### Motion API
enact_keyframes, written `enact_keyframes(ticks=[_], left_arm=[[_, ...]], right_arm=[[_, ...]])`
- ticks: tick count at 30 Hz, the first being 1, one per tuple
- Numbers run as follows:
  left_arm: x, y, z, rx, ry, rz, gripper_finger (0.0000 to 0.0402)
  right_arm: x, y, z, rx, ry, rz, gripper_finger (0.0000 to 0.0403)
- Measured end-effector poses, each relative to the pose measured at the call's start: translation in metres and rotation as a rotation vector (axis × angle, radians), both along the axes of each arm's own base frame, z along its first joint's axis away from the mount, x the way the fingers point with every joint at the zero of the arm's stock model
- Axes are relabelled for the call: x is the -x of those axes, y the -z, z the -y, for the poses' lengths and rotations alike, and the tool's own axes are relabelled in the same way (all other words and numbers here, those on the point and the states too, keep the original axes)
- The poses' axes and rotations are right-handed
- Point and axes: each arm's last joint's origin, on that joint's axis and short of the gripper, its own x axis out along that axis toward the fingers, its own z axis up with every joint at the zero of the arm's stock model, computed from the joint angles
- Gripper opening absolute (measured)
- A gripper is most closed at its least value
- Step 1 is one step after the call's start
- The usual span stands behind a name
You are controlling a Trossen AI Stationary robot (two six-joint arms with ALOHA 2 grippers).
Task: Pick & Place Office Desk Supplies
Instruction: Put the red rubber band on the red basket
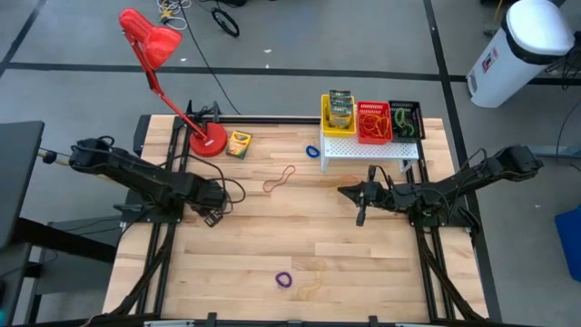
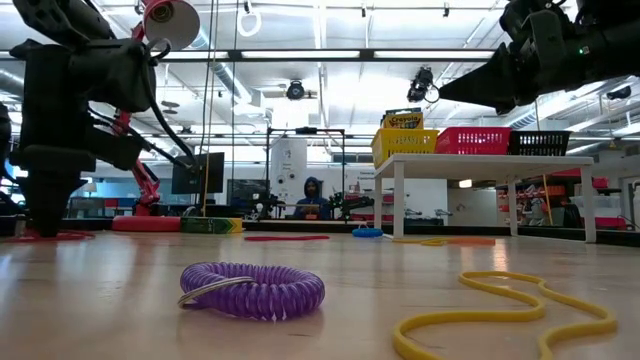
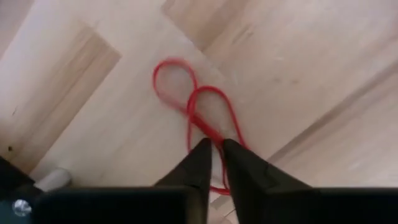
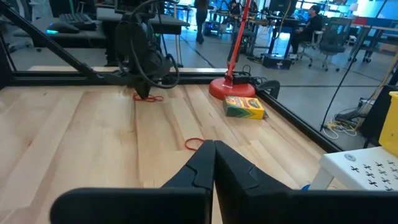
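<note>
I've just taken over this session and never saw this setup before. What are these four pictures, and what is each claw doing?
Two dark robot arms work at a wooden table. One picture looks straight down, one looks level across the tabletop, and two come from cameras on the wrists. The left claw is down at the table, its fingers closing around a red rubber band. The right claw is shut, holds nothing and hangs above the table. A crayon box, loose bands, a purple coil, a red lamp and a white shelf with three baskets are there too.
</note>
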Motion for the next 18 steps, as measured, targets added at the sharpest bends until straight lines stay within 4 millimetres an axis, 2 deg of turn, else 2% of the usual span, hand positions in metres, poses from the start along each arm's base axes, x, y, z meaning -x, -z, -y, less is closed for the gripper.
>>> enact_keyframes(ticks=[3,5,8,14,18], left_arm=[[-0.003,-0.004,0.002,-0.009,0.047,0.001,0.0011],[-0.009,-0.011,0.005,-0.026,0.087,0.031,0.0008],[-0.025,-0.025,0.012,-0.088,0.200,0.173,0.0006],[-0.067,-0.047,0.030,-0.160,0.410,0.632,0.0005],[-0.094,-0.061,0.037,-0.216,0.479,0.914,0.0005]], right_arm=[[0.000,0.000,0.000,0.000,0.000,0.000,0.0011],[0.000,0.000,0.000,-0.001,0.000,0.000,0.0011],[0.000,0.000,0.000,-0.001,0.000,0.001,0.0011],[0.000,0.000,0.000,-0.003,0.001,0.001,0.0011],[0.000,0.000,0.000,-0.013,-0.016,0.002,0.0011]])
